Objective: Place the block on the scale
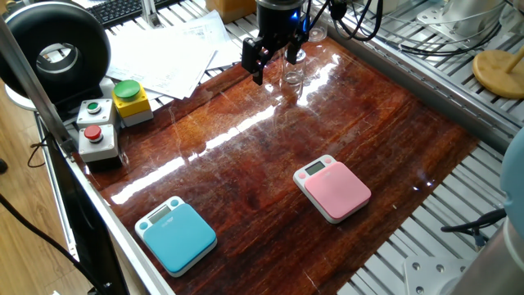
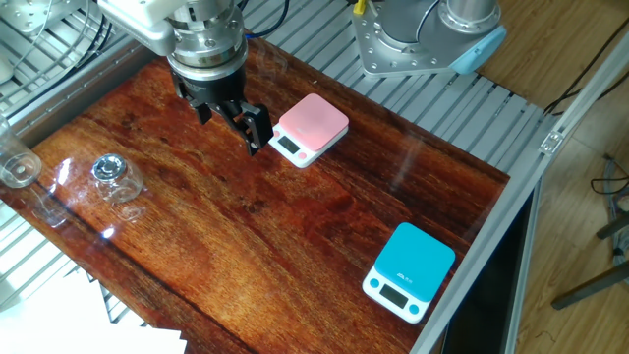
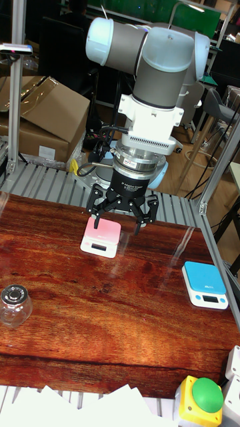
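jaws spread open, holding nothing, above the tabletop (image 2: 295, 226); glass jar (image 2: 116, 177) stands on it, well apart from the pink scale (image 2: 314, 120).

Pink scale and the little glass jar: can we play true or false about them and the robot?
1. The pink scale has nothing on top of it. True.
2. The robot's fingers are holding the little glass jar. False: the jar stands on the table, off to the side, and the fingers are open and empty.
3. The blue scale is touching the pink scale. False: they lie well apart, the blue one near the table's edge.
4. The fingers hang closer to the pink scale than to the blue scale. True.
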Action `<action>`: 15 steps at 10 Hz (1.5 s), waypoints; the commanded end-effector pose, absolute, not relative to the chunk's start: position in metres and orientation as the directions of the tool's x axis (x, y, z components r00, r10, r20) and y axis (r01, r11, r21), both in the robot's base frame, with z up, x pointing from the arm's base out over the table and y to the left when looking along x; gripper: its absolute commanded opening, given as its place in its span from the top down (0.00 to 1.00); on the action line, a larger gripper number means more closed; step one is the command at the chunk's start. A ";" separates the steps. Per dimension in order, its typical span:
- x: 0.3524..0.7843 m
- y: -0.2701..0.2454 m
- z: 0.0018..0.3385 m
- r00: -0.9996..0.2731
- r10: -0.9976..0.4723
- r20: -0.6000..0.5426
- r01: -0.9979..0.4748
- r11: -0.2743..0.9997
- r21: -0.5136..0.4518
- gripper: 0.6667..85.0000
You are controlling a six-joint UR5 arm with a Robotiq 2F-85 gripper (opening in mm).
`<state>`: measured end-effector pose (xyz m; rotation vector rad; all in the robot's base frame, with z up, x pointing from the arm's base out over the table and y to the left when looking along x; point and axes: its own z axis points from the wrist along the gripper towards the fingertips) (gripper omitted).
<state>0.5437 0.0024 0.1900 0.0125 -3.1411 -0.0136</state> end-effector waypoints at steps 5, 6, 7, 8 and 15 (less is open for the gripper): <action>0.543 0.026 0.189 -0.991 0.136 0.016 0.137 0.988 0.078 1.00; 0.543 0.025 0.189 -0.991 0.135 0.016 0.135 0.988 0.076 1.00; 0.544 0.025 0.188 -0.991 0.135 0.013 0.135 0.988 0.075 1.00; 0.544 0.025 0.188 -0.991 0.135 0.012 0.135 0.988 0.074 1.00; 0.539 0.006 0.183 -0.998 0.060 -0.006 0.059 0.995 0.075 1.00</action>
